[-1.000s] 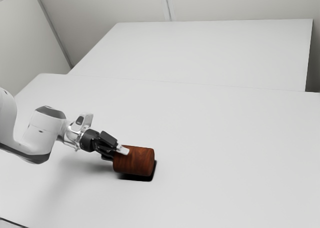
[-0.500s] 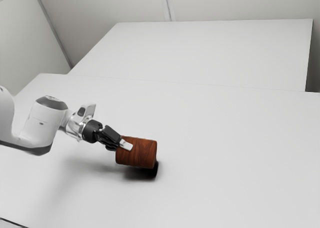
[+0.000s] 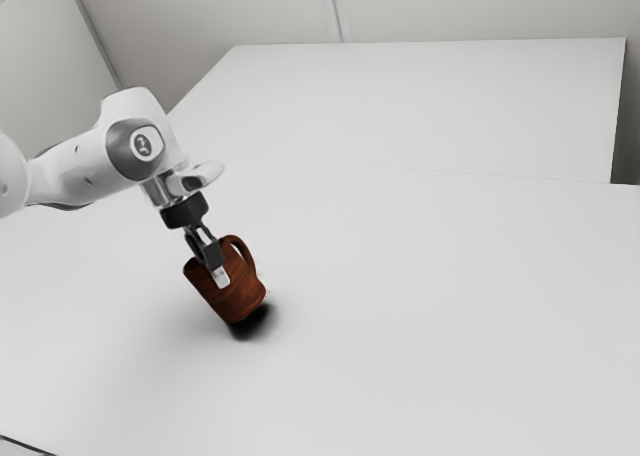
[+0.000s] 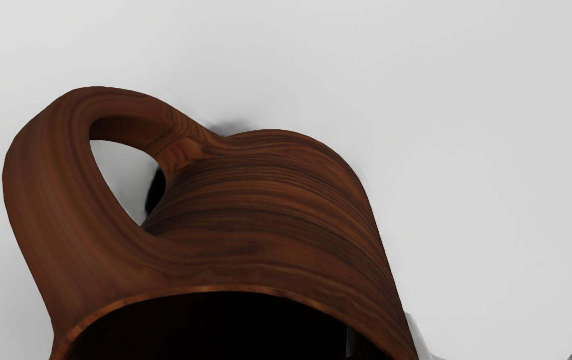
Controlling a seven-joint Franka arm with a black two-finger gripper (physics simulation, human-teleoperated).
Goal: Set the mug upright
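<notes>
I have the wooden mug [image 3: 232, 288] grasped in the gripper [image 3: 216, 272], pinched by its wall near the mouth. In the wrist view one pale fingertip [image 4: 418, 337] lies along the outside of the wall, and a sliver of the other is visible inside the mouth, so the wall sits between the two.

The mug is tilted, neither upright nor flat on its side. In the exterior view its mouth points up and toward the exterior view's left, with the base lower and toward the exterior view's right. A dark shadow [image 3: 247, 326] lies close under the base on the white table [image 3: 450, 296]; I can't tell whether the base touches the tabletop there or hangs just above it.

The handle [image 4: 40, 190] stands out from the side of the mug, toward the exterior view's right. My wrist view looks across the mouth's rim [image 4: 225, 288] and down the outer wall to the base end, with the inside of the mug very dark.

My arm [image 3: 100, 161] comes in from the exterior view's left, with the hand angled down to the mug, over the left part of the table. Another white surface [image 3: 430, 101] spreads out at the far side, in front of pale walls [image 3: 480, 6].
</notes>
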